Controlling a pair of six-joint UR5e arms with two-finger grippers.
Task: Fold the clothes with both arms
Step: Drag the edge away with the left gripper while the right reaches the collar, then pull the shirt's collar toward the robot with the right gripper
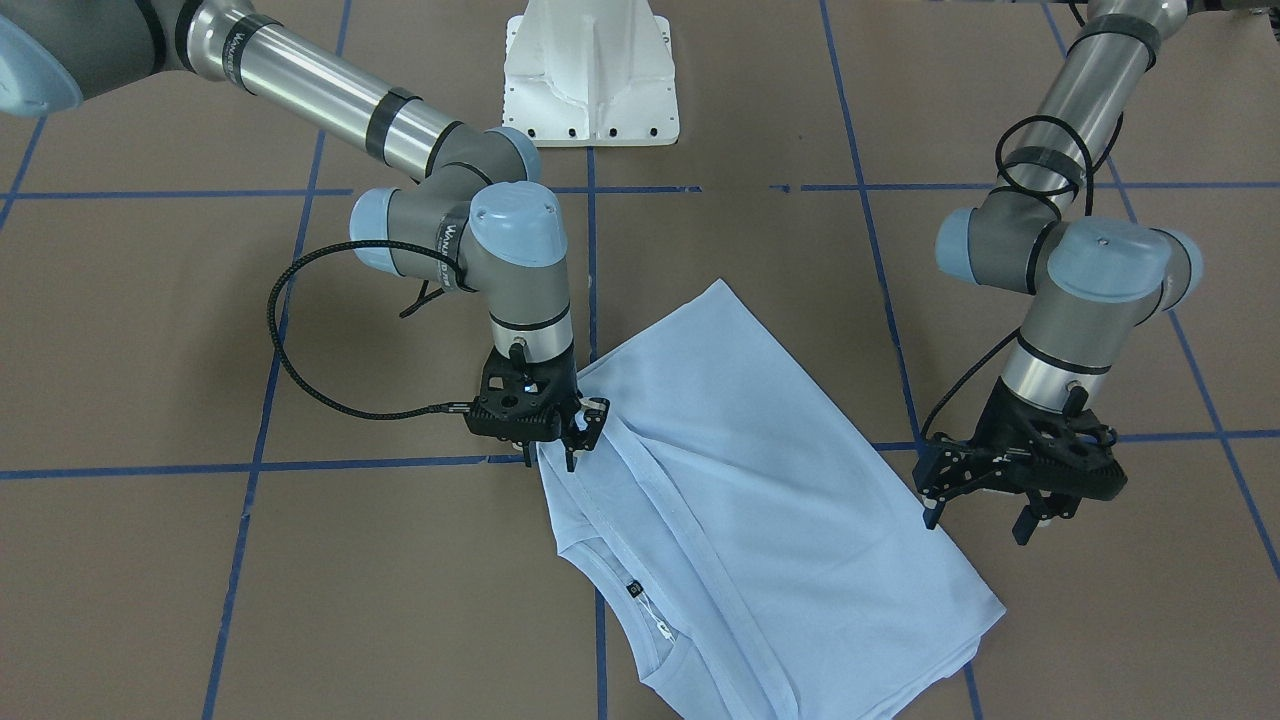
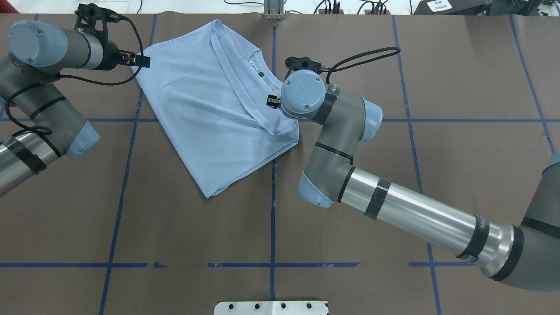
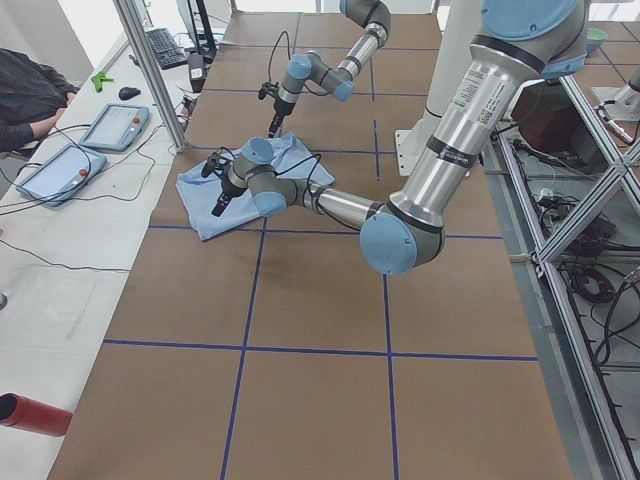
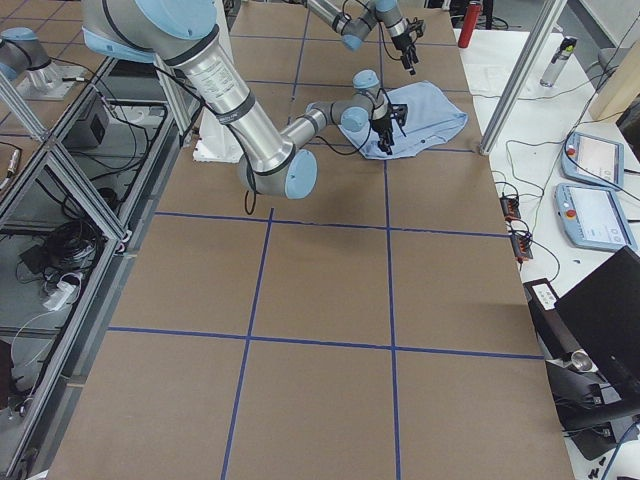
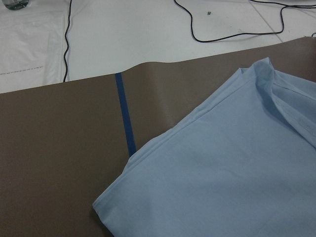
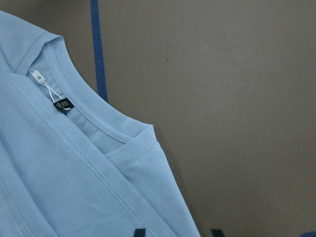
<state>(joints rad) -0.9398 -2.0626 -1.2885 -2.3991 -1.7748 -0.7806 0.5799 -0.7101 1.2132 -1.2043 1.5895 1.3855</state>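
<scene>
- The shirt (image 1: 760,470) lies folded and flat on the table (image 1: 200,350), on the half far from the robot. It slants across a blue tape line (image 1: 592,260), with its neck label (image 1: 632,588) facing up inside the collar.
- The right gripper (image 1: 549,460) points down at the shirt's edge on the collar side. Its fingers stand a little apart and grip nothing (in its wrist view one tip is over cloth, the other over bare table). Whether they touch the cloth cannot be told.
- The left gripper (image 1: 976,522) hangs over the table just beside the shirt's opposite edge, with its fingers spread wide and empty.
- The table is brown and marked with a grid of blue tape.
- The white base (image 1: 590,70) stands on the robot's side, well apart from the shirt.
- Black cables (image 5: 232,34) lie on a white surface beyond the table's far edge.
</scene>
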